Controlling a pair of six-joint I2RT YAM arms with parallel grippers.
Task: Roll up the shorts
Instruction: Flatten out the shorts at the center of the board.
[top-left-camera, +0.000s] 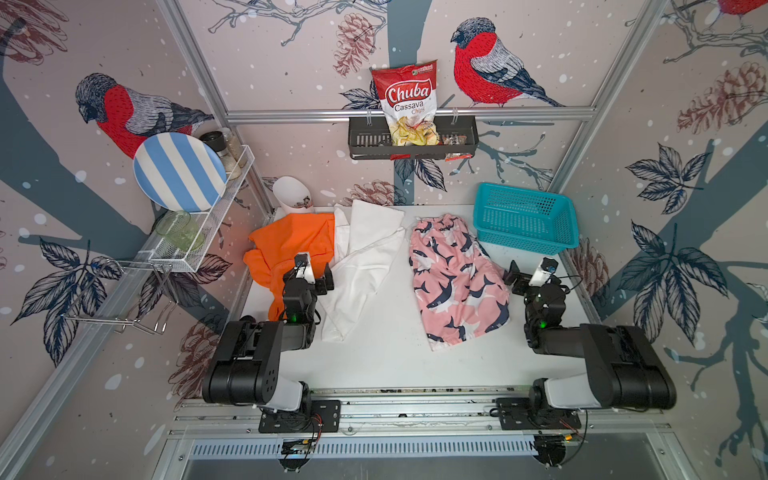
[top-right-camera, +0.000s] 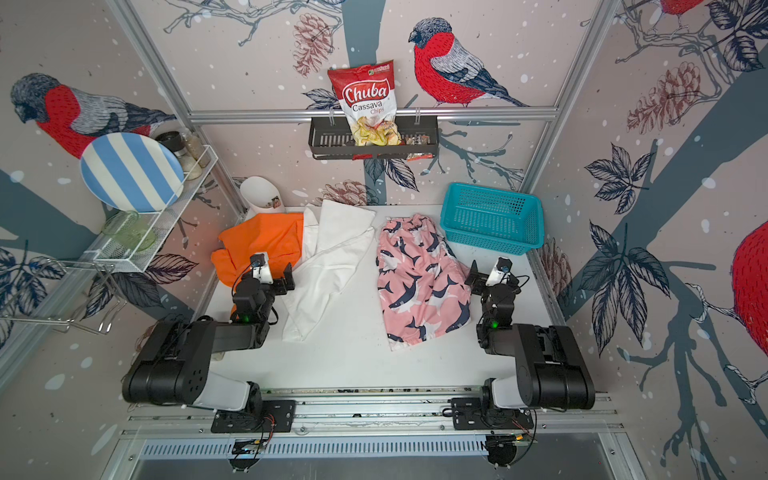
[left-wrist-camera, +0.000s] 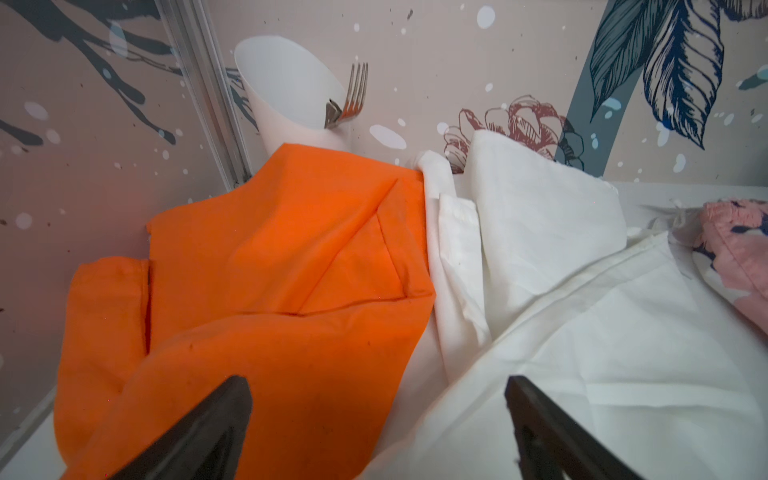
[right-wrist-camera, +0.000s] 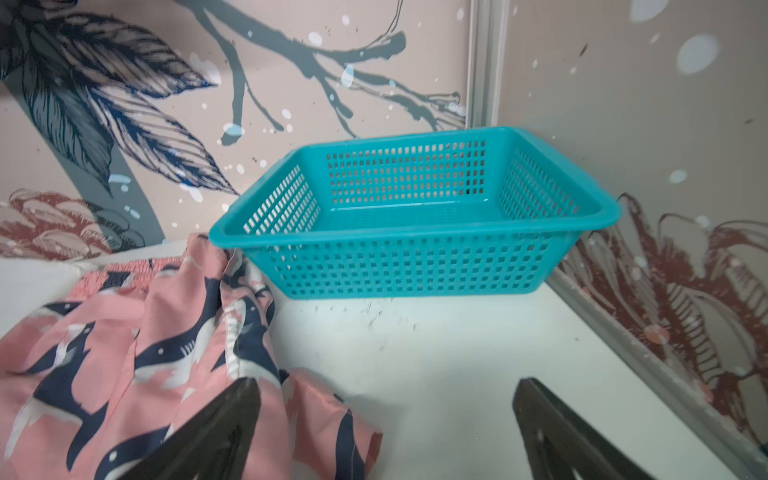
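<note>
Shorts (top-left-camera: 455, 282) unrolled across white table (top-left-camera: 386, 361), bird-print walls (top-left-camera: 291, 83) around; left tool (left-wrist-camera: 376, 378) and right tool (right-wrist-camera: 387, 380) spread, empty.

Three shorts (top-left-camera: 365, 257) lie side by side on the table (top-left-camera: 386, 361), basket (top-left-camera: 524, 243) in the far-right corner, cup (top-left-camera: 290, 194) in the far-left.

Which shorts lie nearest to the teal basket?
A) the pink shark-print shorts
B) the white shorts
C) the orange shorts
A: in a top view the pink shark-print shorts lie right beside the teal basket, while the white shorts and the orange shorts lie farther away.
</note>
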